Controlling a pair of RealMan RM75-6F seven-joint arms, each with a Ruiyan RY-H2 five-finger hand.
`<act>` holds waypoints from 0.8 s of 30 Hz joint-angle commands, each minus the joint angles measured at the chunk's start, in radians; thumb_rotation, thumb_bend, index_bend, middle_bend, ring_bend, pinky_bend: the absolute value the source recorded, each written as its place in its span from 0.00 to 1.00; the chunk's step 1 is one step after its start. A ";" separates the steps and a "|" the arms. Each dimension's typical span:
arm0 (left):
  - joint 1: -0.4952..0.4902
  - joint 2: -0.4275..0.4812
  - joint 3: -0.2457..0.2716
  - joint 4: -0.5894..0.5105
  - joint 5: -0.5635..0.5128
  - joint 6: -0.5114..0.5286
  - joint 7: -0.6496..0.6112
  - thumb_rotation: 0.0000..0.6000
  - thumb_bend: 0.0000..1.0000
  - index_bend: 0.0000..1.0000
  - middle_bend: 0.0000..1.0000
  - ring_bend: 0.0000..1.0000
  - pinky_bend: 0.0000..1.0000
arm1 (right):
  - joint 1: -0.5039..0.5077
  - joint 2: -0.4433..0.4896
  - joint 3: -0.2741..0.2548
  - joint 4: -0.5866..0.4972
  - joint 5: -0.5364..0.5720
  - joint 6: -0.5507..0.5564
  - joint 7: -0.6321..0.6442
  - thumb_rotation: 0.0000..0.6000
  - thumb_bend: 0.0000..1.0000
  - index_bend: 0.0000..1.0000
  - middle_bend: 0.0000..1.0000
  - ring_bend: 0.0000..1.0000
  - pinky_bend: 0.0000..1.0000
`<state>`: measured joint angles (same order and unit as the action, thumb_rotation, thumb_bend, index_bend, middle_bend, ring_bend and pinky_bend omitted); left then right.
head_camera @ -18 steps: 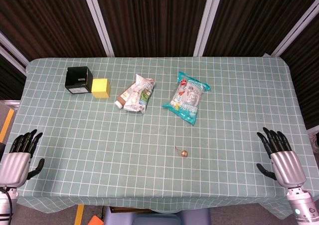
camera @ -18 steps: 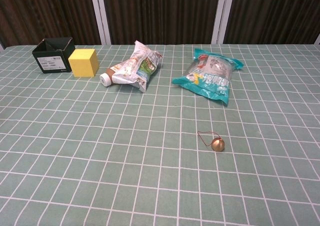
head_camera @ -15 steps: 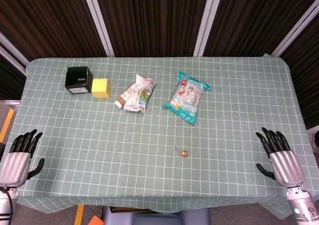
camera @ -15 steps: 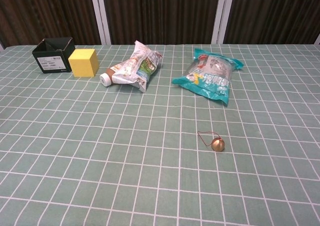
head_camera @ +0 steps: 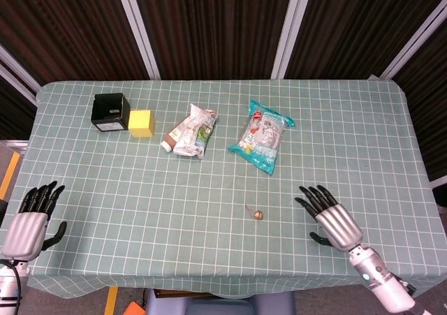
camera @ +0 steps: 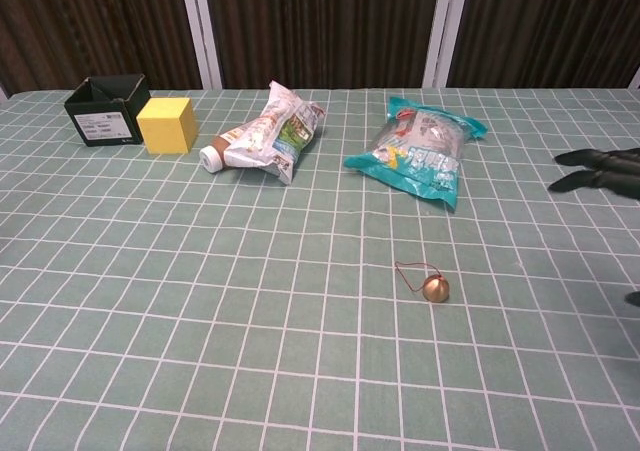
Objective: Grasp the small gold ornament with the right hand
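Note:
The small gold ornament (head_camera: pixel 258 215) (camera: pixel 435 289), a shiny ball with a thin red loop, lies on the green checked tablecloth near the front middle. My right hand (head_camera: pixel 331 217) hovers to its right with fingers spread and nothing in it; in the chest view only its dark fingertips (camera: pixel 598 171) show at the right edge. My left hand (head_camera: pixel 31 219) rests open at the table's front left corner, far from the ornament, and is out of the chest view.
A teal snack bag (head_camera: pixel 261 135) (camera: pixel 419 150) and a crumpled white packet (head_camera: pixel 190 131) (camera: pixel 266 133) lie behind the ornament. A yellow cube (head_camera: pixel 141 123) (camera: pixel 166 124) and a black box (head_camera: pixel 110 111) (camera: pixel 107 109) stand at the back left.
My right hand has moved left from the table's right edge toward the ornament and now enters the chest view. The left hand has barely shifted.

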<state>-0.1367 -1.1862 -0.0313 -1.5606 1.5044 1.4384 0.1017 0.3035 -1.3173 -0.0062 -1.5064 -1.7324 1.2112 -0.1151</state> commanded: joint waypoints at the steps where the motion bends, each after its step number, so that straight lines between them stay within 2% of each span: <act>1: -0.001 0.005 0.000 -0.003 -0.004 -0.007 -0.011 1.00 0.42 0.00 0.00 0.00 0.06 | 0.070 -0.101 0.030 0.037 0.001 -0.062 -0.037 1.00 0.32 0.43 0.00 0.00 0.00; 6: -0.004 0.013 0.003 -0.005 0.000 -0.011 -0.023 1.00 0.42 0.00 0.00 0.00 0.06 | 0.126 -0.204 0.060 0.093 0.026 -0.111 -0.097 1.00 0.35 0.56 0.02 0.00 0.00; 13: -0.006 0.023 0.004 -0.006 -0.009 -0.023 -0.038 1.00 0.42 0.00 0.00 0.00 0.07 | 0.172 -0.299 0.094 0.167 0.095 -0.156 -0.141 1.00 0.38 0.60 0.04 0.00 0.00; 24: -0.005 0.029 0.005 -0.010 -0.017 -0.026 -0.033 1.00 0.42 0.00 0.00 0.00 0.07 | 0.205 -0.339 0.091 0.216 0.144 -0.170 -0.120 1.00 0.41 0.65 0.07 0.00 0.00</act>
<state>-0.1413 -1.1572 -0.0268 -1.5709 1.4876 1.4127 0.0679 0.5059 -1.6540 0.0862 -1.2939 -1.5913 1.0435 -0.2364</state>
